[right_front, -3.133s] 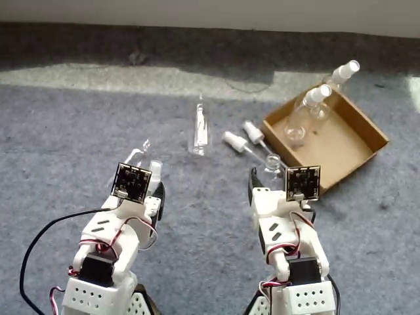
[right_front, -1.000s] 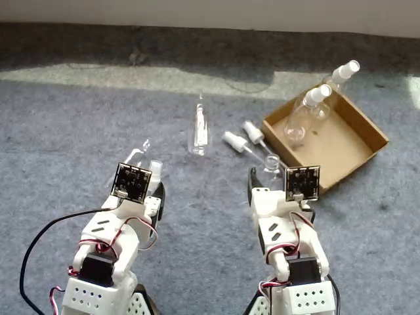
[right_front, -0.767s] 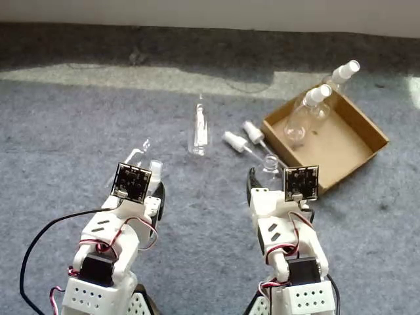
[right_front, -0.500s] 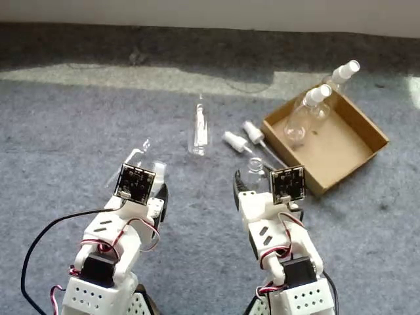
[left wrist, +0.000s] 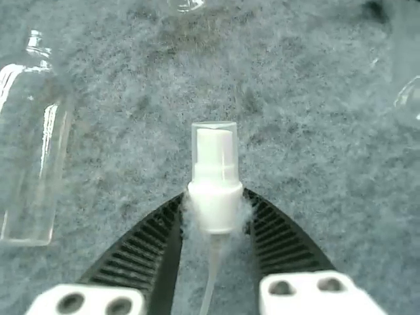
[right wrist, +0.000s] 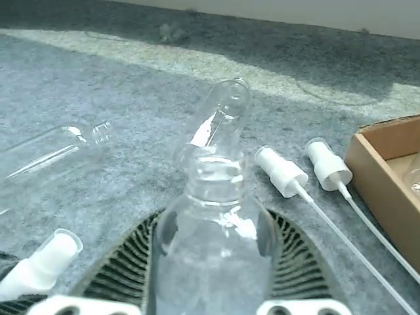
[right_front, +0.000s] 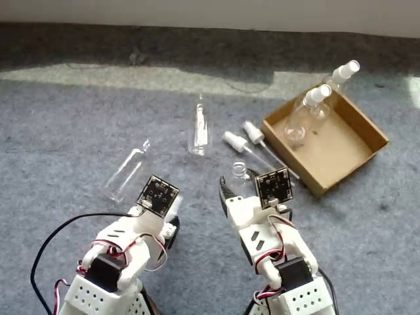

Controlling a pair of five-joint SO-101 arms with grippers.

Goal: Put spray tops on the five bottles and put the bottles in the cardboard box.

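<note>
Five bottles total, three uncapped. Held bottle upright in right gripper, fingers clamped on the body from both sides, open neck above them. From the high view, just ahead of the right arm, near the loose tops.

Two more uncapped, flat on grey carpet:
- middle bottle, mid-field, neck pointing away from the arms
- left bottle, ahead of the left arm, apart from it

Last two capped and in cardboard box at far right:
- boxed bottle along the box's left wall, white top toward the far corner
- corner bottle at the far corner, white top sticking out past the rim

Three spray tops outside the box. Held spray top pinched in left gripper, fingers closed on the white collar, clear cap forward, dip tube trailing back between the jaws. Low over the carpet, beside the left bottle.

Near loose top and far loose top side by side on the carpet, between middle bottle and box. Dip tubes running toward the box's near-left wall. Both just beyond the held bottle, not touching it.
</note>
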